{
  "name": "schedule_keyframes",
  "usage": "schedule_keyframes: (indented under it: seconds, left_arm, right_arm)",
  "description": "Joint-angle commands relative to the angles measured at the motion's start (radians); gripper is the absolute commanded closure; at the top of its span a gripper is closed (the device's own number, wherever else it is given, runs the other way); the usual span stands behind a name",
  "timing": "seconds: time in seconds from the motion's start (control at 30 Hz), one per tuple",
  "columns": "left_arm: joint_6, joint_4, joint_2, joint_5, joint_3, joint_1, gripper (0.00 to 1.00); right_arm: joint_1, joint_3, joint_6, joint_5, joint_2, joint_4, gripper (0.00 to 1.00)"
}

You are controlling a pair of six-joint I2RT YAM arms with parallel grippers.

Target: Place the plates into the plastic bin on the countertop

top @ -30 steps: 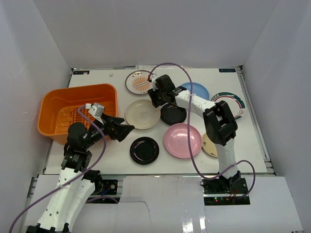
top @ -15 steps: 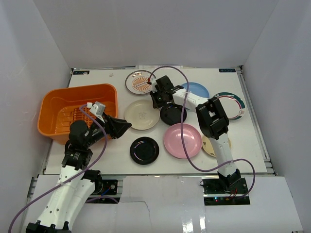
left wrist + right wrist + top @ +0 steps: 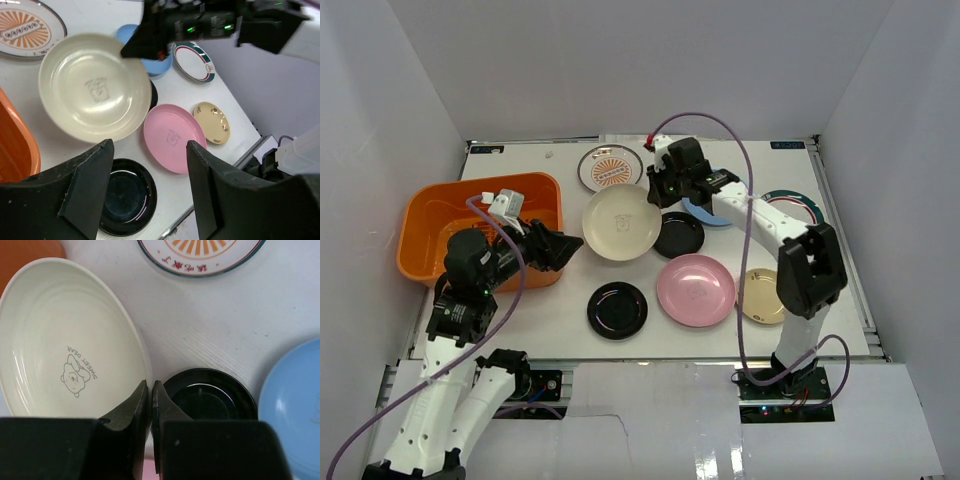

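My right gripper (image 3: 658, 192) (image 3: 150, 385) is shut on the right rim of the cream plate (image 3: 620, 222) (image 3: 65, 340) (image 3: 92, 95) and holds it off the countertop (image 3: 840, 300), partly over one black plate (image 3: 680, 234) (image 3: 207, 397). My left gripper (image 3: 570, 245) (image 3: 150, 143) stands open and empty beside the orange plastic bin (image 3: 480, 186) (image 3: 15, 145). On the countertop lie the other black plate (image 3: 617, 309) (image 3: 122, 197), the pink plate (image 3: 695, 289) (image 3: 172, 137), the small tan plate (image 3: 762, 295), the sunburst plate (image 3: 609, 167) and the light blue plate (image 3: 700, 213), half hidden by the right arm.
A white plate with a green and red rim (image 3: 802, 205) (image 3: 192, 60) lies at the far right, partly under the right arm. White walls close in the countertop on three sides. The bin holds nothing that I can see.
The right gripper has shut on the cream plate's rim and raised it, drawing back toward the far side. The left arm has risen a little.
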Motion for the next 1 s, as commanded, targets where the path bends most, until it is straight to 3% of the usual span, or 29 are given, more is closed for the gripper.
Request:
schedule_keyframes:
  seconds: [0.0,0.23,0.43,0.67,0.73,0.87,0.97]
  left_arm:
    - [0.017,-0.121,0.049,-0.042,0.024,0.001,0.28]
    - [0.004,-0.076,0.153,-0.049,-0.008,0.000,0.27]
    - [-0.031,0.044,0.230,-0.039,-0.042,-0.002,0.33]
    - [-0.029,0.099,0.302,-0.087,-0.061,-0.011,0.54]
    - [-0.023,0.101,0.311,-0.098,-0.056,-0.016,0.64]
    - [-0.009,0.096,0.319,-0.122,-0.038,-0.023,0.64]
    - [-0.008,0.095,0.319,-0.130,-0.016,-0.026,0.89]
  right_arm:
    - [-0.007,-0.031,-0.001,-0.010,-0.146,0.017,0.92]
    - [-0.007,-0.090,0.022,-0.127,-0.264,0.010,0.92]
    - [-0.008,-0.149,0.062,-0.228,-0.305,0.061,0.92]
    - [-0.007,-0.203,0.090,-0.288,-0.339,0.110,0.92]
    - [-0.007,-0.210,0.096,-0.291,-0.353,0.118,0.92]
    - [-0.008,-0.213,0.100,-0.294,-0.368,0.127,0.92]
    - [-0.007,-0.219,0.107,-0.303,-0.378,0.129,0.92]
